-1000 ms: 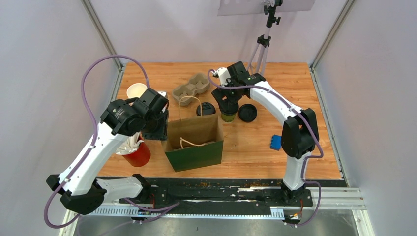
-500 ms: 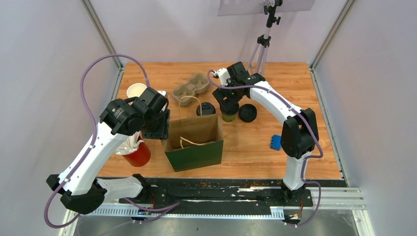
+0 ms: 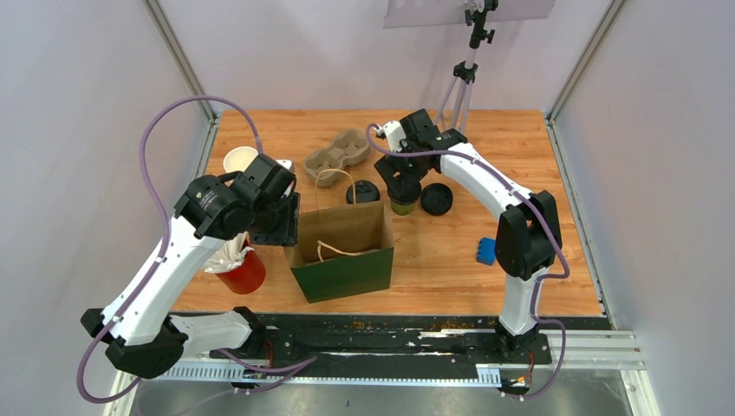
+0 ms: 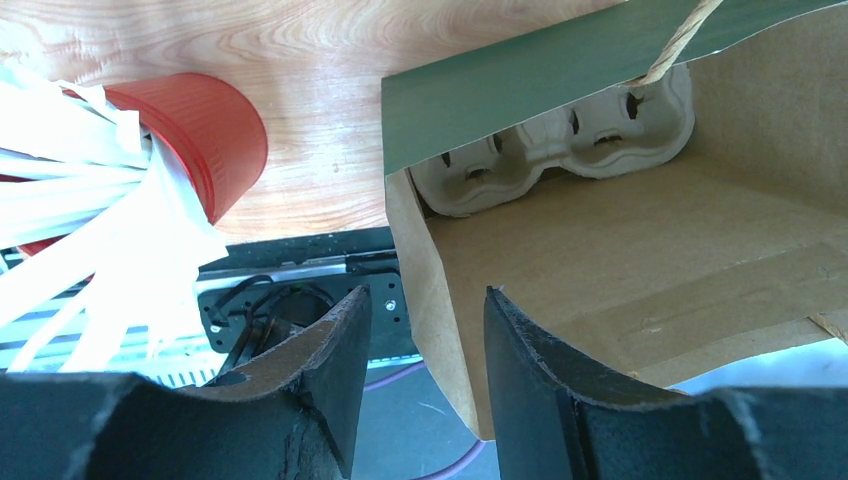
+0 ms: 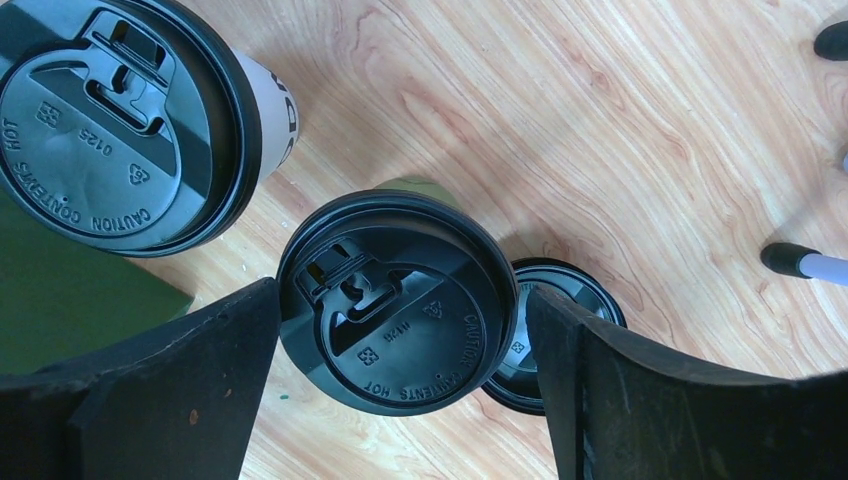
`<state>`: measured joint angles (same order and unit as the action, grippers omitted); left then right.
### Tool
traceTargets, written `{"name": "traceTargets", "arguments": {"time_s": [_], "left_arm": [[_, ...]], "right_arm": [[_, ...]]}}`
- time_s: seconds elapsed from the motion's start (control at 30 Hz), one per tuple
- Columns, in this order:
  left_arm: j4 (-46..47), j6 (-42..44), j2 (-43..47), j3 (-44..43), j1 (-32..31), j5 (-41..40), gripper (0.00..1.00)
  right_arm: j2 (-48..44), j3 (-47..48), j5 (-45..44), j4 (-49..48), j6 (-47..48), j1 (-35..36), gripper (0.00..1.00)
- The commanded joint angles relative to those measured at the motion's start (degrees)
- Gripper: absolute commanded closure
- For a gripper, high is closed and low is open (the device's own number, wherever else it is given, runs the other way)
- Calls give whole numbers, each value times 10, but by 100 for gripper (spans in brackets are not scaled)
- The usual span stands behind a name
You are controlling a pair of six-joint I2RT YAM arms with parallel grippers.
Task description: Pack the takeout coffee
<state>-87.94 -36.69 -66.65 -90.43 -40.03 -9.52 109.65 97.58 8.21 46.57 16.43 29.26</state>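
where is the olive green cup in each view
Top external: olive-green cup just behind the green bag, right of the white-sided cup.
Left wrist: not in it.
Right wrist: centre, black lid up, between the fingers of the right claw.
Shared landmark: the green bag, seen in all three.

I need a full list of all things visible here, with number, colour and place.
Paper bag: one, green, table centre, open.
Cup carriers: two, beige; one behind the bag, one inside it.
Lidded cups: two, black lids; white-sided cup and olive cup, behind the bag.
Loose lid: one, black, right of the olive cup.
Lidless cups: one stack, white, far left.
Red cup: one, holding white sticks, near left.
Blue object: one, right side.
Tripod: one, beyond the table.
Table: one, wooden.
Left pincer: open, astride the bag's wall.
Right pincer: astride the olive cup; grip unclear.
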Motion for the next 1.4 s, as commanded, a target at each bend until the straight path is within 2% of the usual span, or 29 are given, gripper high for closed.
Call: {"name": "traceTargets", "arguments": {"time_s": [0.0,0.43,0.9,1.13,1.37], "left_arm": [[12,-3,15,6,3,0,47],[19,1,11,3,3,3,47],[19,4,12,5,3,1,46],[23,9,10,3,3,8,46],[45,37,10,0,3,41,55]], "right_arm": [[-5,22,-4,21,-5,3,7],[0,36,2,28,-10,4,5],[19,39,15,33,-19,4,15],[23,46,1,42,-23,5,24],[18,65,0,66,-28,4,30]]}}
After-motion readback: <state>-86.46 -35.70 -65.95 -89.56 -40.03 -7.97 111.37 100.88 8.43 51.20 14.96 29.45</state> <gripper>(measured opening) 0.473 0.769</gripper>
